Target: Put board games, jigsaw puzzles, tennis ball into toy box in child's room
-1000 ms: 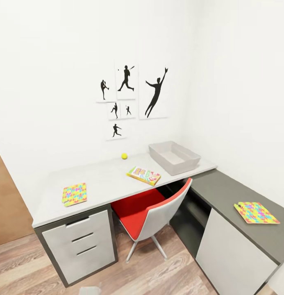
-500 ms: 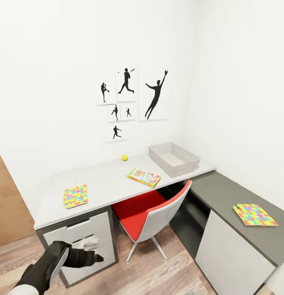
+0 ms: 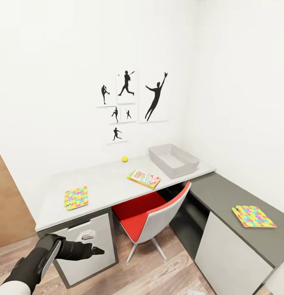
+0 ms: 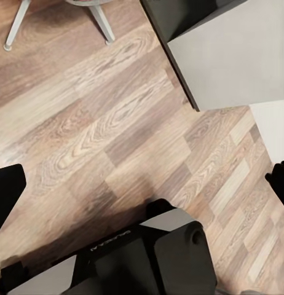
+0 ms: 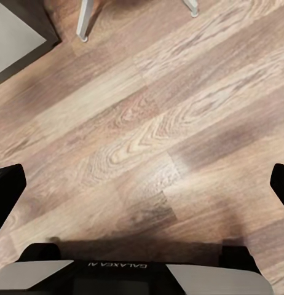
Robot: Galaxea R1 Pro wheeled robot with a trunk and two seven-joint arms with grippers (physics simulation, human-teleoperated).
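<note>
The left tool is raised low in front of the drawer unit; both tools have fingers apart and hold nothing, seen over bare floor. Nothing is in the toy box at the worktop's far right. Judged best: roll closer first, take the near-left jigsaw puzzle by its edge, then the board game and tennis ball

My left arm reaches in from the frame's lower left, its gripper pointing right, fingers apart. In both wrist views, my fingertips sit spread at the frame edges.
</note>
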